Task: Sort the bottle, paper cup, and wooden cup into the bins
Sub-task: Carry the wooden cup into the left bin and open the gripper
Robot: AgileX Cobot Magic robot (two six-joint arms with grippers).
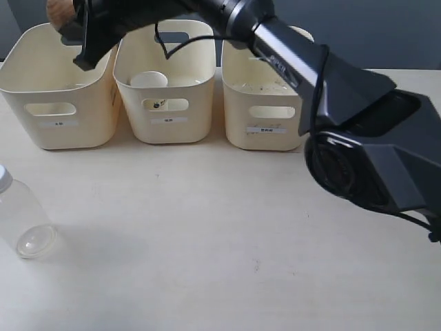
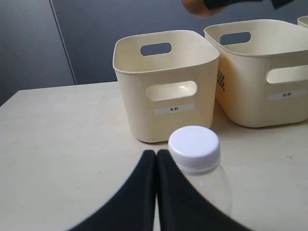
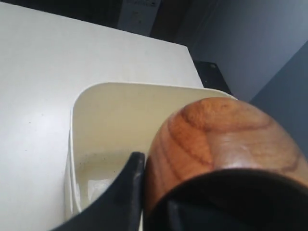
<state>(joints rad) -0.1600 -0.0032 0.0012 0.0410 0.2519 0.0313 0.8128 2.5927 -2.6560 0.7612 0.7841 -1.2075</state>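
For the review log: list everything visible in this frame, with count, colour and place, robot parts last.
bins: three, cream, in a row along the far side of the table, each with a small white front label.
paper cup: one, white, inside the middle bin.
wooden cup: one, reddish-brown, held above the left bin.
bottle: one, clear with a white cap, standing on the table near the left edge, in front of the left bin.
table: one, pale beige, under everything.
right gripper: black, reaching across over the left bin, jaws shut on the wooden cup.
left gripper: black, jaws shut, tips beside the bottle cap.
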